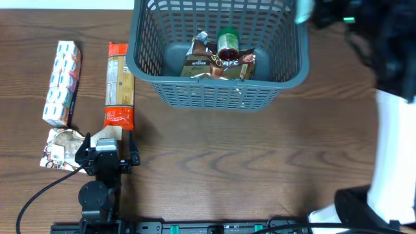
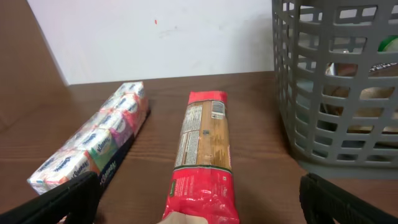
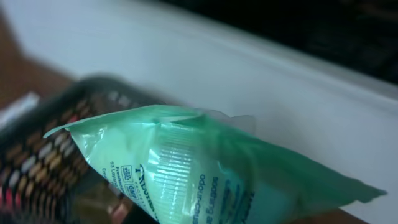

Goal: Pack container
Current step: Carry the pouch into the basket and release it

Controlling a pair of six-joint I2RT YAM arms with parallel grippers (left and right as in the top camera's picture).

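The right gripper [image 1: 311, 12] grips a green packet [image 3: 186, 168] at the far right corner of the container [image 1: 214, 94], which stands far centre and holds 2 items. Next it should lower the packet inside and release. The left gripper [image 2: 199, 183], spread wide, straddles a red pasta packet [image 2: 202, 134].

L arm [image 1: 99, 188]: black, boxy, black cable [image 1: 47, 186] trailing off it. R arm [image 1: 389, 143]: black upper part, white lower link, poss. green LED [image 1: 351, 19].
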